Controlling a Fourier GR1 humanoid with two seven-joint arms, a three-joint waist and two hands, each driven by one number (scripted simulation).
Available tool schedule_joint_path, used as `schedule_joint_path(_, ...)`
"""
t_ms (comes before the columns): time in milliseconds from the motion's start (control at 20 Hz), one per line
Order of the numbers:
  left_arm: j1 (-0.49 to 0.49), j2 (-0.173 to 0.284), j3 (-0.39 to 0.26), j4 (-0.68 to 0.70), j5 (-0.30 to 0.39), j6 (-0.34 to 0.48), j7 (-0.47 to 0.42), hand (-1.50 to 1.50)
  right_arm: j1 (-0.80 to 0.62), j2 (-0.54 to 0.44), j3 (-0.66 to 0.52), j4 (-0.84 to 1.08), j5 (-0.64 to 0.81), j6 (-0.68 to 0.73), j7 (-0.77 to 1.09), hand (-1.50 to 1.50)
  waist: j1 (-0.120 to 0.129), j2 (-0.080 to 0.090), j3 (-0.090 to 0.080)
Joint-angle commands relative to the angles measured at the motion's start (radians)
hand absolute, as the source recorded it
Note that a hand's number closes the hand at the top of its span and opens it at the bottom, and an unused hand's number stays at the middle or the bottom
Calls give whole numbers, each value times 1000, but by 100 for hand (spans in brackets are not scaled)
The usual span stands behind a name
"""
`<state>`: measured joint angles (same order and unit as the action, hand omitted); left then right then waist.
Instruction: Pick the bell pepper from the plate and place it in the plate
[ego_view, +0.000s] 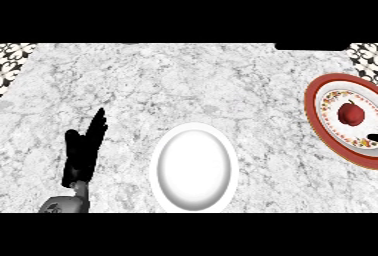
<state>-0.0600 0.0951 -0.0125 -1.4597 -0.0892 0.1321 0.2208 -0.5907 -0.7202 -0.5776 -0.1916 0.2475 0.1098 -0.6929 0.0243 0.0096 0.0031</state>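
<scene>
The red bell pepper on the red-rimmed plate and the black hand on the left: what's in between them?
In the head view, a plain white oval plate sits on the marble counter between the open left hand and the red bell pepper on its red-rimmed patterned plate.

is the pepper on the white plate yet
No, the pepper sits on the red-rimmed plate at the right edge, and the white plate holds nothing.

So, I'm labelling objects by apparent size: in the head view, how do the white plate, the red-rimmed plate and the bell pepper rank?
Largest to smallest, as they look:
1. White plate and red-rimmed plate: too close to rank, since the picture's right edge cuts the red-rimmed one off.
2. Bell pepper, clearly the smallest, sitting on the red-rimmed plate.
</scene>
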Motion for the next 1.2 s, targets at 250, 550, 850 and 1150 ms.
schedule_joint_path(250, -26, 16, 13, -9, -11, -3, 33, 0, 19, -50, 16, 22, 2, -25, 28, -150, 3, 0, 1)
schedule_joint_path(550, -33, 22, 41, 5, 34, -37, 23, 0, 76, -68, -8, 37, -19, -43, -30, -150, 3, 3, 2)
schedule_joint_path(850, -11, 18, 38, 37, 14, -30, -25, 0, 130, -90, -42, 48, -59, -20, -60, -150, -2, 1, 2)
schedule_joint_path(1150, -1, 0, 8, -23, -5, -13, 14, 0, 133, -115, -69, 60, -80, -55, -53, -150, 12, 5, 5)
